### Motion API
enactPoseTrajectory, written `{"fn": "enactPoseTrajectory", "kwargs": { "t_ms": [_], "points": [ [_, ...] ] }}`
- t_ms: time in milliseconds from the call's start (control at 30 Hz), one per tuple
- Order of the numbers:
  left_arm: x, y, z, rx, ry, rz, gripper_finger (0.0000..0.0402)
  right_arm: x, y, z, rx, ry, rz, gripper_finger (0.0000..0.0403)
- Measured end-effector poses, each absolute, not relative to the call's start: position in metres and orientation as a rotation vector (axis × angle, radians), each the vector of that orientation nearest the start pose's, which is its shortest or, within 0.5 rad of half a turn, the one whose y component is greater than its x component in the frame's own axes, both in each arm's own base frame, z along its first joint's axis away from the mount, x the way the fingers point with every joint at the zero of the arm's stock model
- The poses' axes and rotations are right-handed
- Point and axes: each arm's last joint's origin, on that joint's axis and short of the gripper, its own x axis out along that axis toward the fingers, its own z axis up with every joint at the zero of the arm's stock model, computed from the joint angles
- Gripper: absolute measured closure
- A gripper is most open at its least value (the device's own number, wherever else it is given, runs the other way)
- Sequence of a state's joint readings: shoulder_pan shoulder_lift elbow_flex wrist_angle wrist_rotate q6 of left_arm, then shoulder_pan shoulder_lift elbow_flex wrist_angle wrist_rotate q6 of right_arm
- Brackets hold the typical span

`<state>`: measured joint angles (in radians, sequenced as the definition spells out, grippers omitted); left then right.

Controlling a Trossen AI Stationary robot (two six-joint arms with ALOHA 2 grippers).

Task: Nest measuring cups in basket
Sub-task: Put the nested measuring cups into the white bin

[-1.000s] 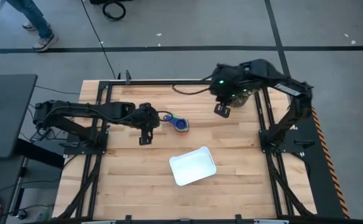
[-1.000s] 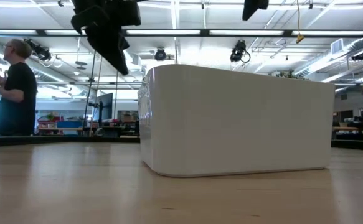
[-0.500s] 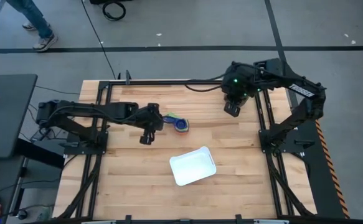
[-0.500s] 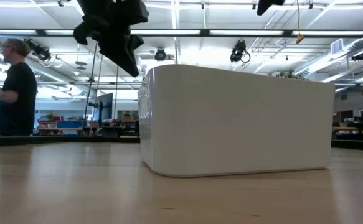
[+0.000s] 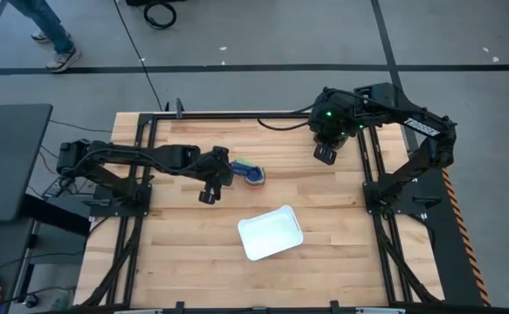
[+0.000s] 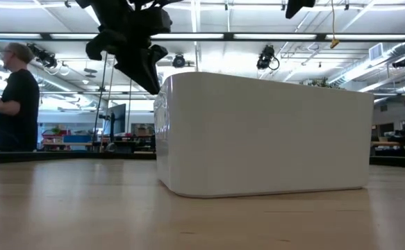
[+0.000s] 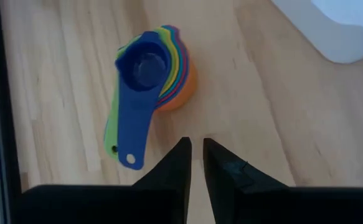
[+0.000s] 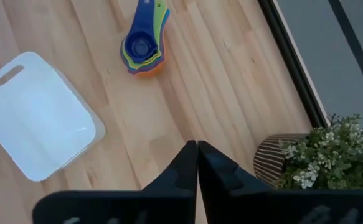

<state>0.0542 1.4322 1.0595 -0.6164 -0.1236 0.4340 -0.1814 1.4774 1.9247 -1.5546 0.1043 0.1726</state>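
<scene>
Left gripper [image 7: 193, 155] near-closed beside nested coloured plastic measuring cups [image 7: 150, 78]; must widen or could knock stack.

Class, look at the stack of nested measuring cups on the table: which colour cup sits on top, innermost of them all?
The bright blue cup sits on top, its bowl and whole handle in full view. The other measuring cups show mostly as coloured rims beneath it, with the orange cup outermost.

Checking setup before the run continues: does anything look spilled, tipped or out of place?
Nothing spilled or damaged. The measuring cups sit nested in one stack on the bare table, outside the basket, which lies skewed to the table edges. The left hand is beside the stack.
</scene>
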Motion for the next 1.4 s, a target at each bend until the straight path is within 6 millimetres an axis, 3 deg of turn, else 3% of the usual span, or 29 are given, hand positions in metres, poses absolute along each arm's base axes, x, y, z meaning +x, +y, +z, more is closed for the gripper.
{"fn": "enactPoseTrajectory", "kwargs": {
  "t_ms": [300,567,667,1200,1400],
  "points": [
    [0.286,0.018,0.251,0.5,1.015,-0.095,0.0351,0.237,-0.046,0.445,0.196,0.99,-0.347,0.0381],
    [0.286,0.018,0.251,0.612,1.004,-0.186,0.0351,0.252,-0.049,0.456,0.193,0.79,-0.339,0.0381],
    [0.286,0.018,0.251,0.615,1.003,-0.189,0.0351,0.256,-0.05,0.46,0.104,0.745,-0.298,0.0381],
    [0.292,0.018,0.255,0.612,0.923,-0.154,0.0351,0.242,-0.044,0.445,0.005,0.99,-0.128,0.0381],
    [0.295,0.018,0.258,0.618,0.887,-0.142,0.0351,0.245,-0.045,0.424,-0.046,1.103,-0.081,0.0381]
  ]
}}
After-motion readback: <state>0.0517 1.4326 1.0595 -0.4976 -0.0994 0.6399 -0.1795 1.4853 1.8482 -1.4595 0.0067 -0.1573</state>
